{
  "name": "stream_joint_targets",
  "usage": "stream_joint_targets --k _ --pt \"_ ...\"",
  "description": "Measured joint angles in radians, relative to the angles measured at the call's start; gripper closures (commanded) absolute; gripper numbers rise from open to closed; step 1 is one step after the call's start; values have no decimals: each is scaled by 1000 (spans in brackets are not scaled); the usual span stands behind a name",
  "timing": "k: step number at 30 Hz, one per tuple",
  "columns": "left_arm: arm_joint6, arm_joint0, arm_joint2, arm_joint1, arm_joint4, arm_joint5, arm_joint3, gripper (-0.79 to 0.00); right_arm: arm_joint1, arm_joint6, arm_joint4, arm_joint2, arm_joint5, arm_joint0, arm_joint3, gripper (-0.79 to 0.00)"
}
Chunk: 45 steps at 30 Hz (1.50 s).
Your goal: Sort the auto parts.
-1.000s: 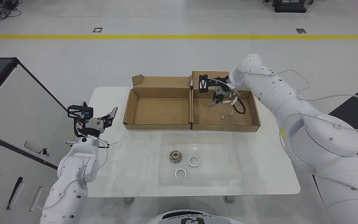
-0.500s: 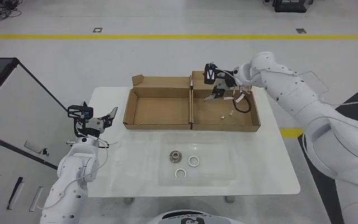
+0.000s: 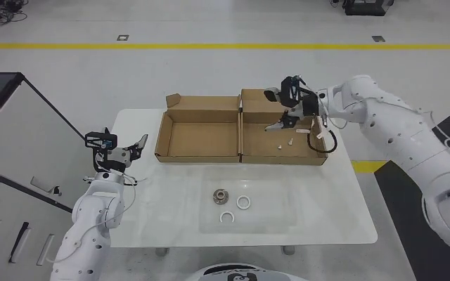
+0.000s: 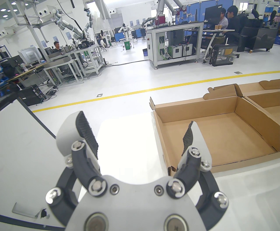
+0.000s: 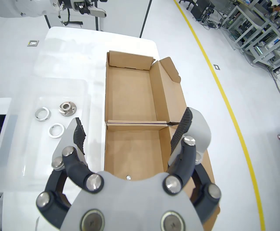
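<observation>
Right gripper [image 5: 132,118], spread wide and empty, hangs over the right box [image 3: 256,146]; it is rising and pulling away to the right.

This was a robotics lab on an open industrial hall floor. A yellow floor line [image 3: 225,46] crossed the pale glossy floor [image 3: 211,77] beyond the white table [image 3: 330,211], at its twelve o'clock, with a small floor hatch [image 3: 122,36] at eleven. Farther out in the hall stood frame-mounted robot arms [image 4: 72,28], a white humanoid robot [image 4: 125,30], an open equipment rack [image 4: 175,48] holding control boxes [image 4: 181,50], workbenches [image 4: 65,63] with trailing cables [image 4: 51,91], and blue partitions [image 4: 189,13].
</observation>
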Motion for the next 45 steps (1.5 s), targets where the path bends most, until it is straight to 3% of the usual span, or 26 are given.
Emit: stream_joint_targets --k 7,16,21,28,36,45 --pt "0 0 0 0 0 0 0 -785 130 -6 107 104 0 -125 -144 -785" --pt "0 0 0 0 0 0 0 -785 265 -90 194 190 0 -281 -255 -785" --pt "0 0 0 0 0 0 0 -785 339 -193 169 229 0 -368 -291 -785" --pt "0 0 0 0 0 0 0 -785 428 -436 65 245 0 -474 -306 -785" --pt "0 0 0 0 0 0 0 -785 495 -758 -103 217 0 -531 -303 -785" --pt "-1 -2 -4 0 -2 -4 -4 -785 495 -741 -98 217 0 -531 -302 -785"
